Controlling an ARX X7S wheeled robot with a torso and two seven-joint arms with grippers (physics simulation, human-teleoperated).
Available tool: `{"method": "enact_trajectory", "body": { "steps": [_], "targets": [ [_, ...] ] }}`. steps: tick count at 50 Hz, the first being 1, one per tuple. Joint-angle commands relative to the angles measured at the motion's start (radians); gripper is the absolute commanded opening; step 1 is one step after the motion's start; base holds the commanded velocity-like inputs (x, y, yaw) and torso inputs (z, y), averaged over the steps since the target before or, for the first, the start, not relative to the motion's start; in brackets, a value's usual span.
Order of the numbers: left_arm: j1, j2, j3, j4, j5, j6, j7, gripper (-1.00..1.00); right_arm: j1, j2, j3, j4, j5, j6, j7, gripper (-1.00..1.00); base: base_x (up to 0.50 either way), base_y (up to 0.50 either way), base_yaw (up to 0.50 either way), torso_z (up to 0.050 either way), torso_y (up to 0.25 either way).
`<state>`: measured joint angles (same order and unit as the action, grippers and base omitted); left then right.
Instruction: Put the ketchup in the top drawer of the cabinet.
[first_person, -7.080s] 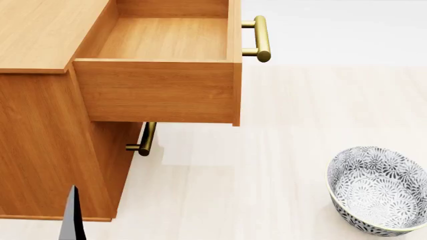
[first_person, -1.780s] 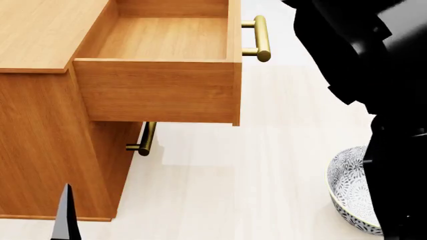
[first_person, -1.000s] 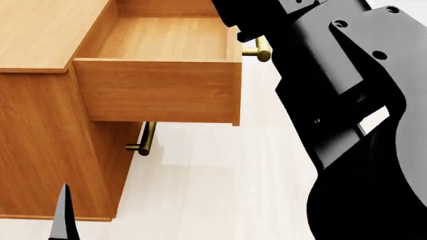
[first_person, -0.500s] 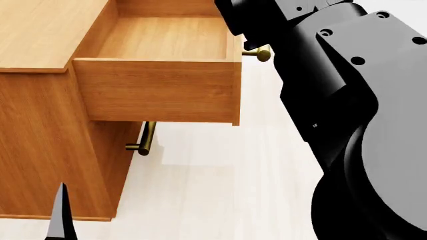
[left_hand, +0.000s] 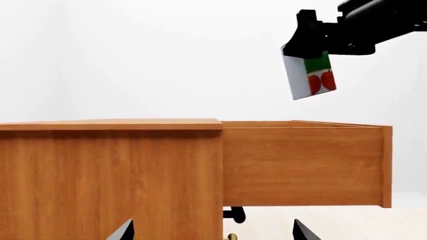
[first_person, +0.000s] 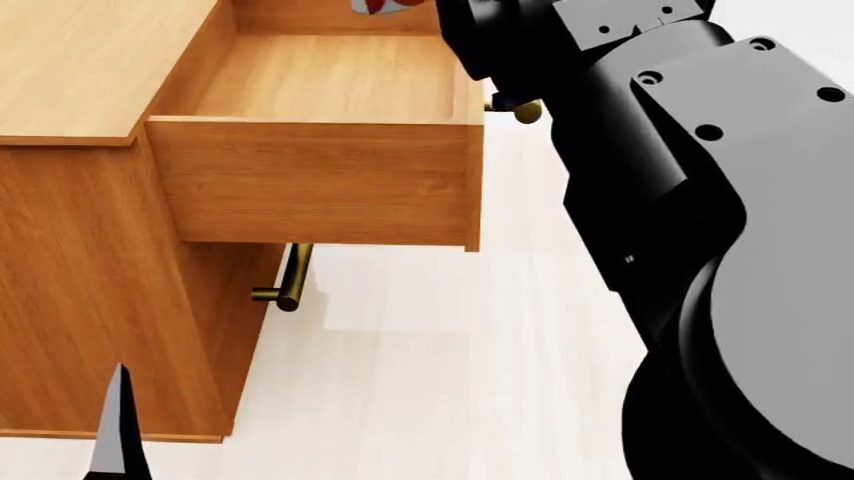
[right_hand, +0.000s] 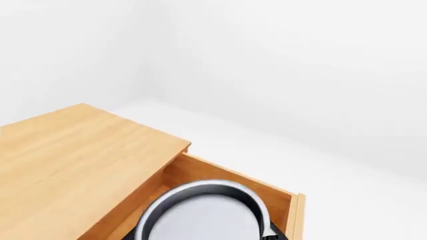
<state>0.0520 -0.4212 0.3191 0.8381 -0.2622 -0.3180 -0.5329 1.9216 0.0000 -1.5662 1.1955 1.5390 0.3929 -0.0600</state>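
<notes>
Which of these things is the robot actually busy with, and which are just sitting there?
In use:
- ketchup, held by the right gripper above the drawer
- top drawer, pulled open
- cabinet

Just there:
- lower drawer handle
- left gripper, low beside the cabinet, holding nothing

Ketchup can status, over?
Right end effector shut on red-labelled tin ketchup can, above open orange-brown top drawer. Left end effector open, low. Nothing in the way.
</notes>
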Motion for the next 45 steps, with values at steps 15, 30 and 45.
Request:
{"method": "enact_trajectory", "body": {
  "steps": [15,30,45],
  "targets": [
    [-0.002,-0.007,0.003,-0.002,-0.005,0.004,-0.007,1.0,-0.033,0.0,0.011,0.013,-0.049,0.098,-0.049,-1.0,0.0,0.0,0.0,0.0,0.0],
    [-0.005,-0.011,0.005,0.001,-0.007,0.004,-0.012,1.0,-0.039,0.0,0.013,-0.015,-0.063,0.064,-0.146,-1.0,0.0,0.0,0.0,0.0,0.001],
    [-0.005,-0.01,0.014,-0.01,-0.004,0.012,-0.013,1.0,-0.062,0.0,0.006,0.005,-0.018,0.064,-0.171,-1.0,0.0,0.0,0.0,0.0,0.0]
  ]
}}
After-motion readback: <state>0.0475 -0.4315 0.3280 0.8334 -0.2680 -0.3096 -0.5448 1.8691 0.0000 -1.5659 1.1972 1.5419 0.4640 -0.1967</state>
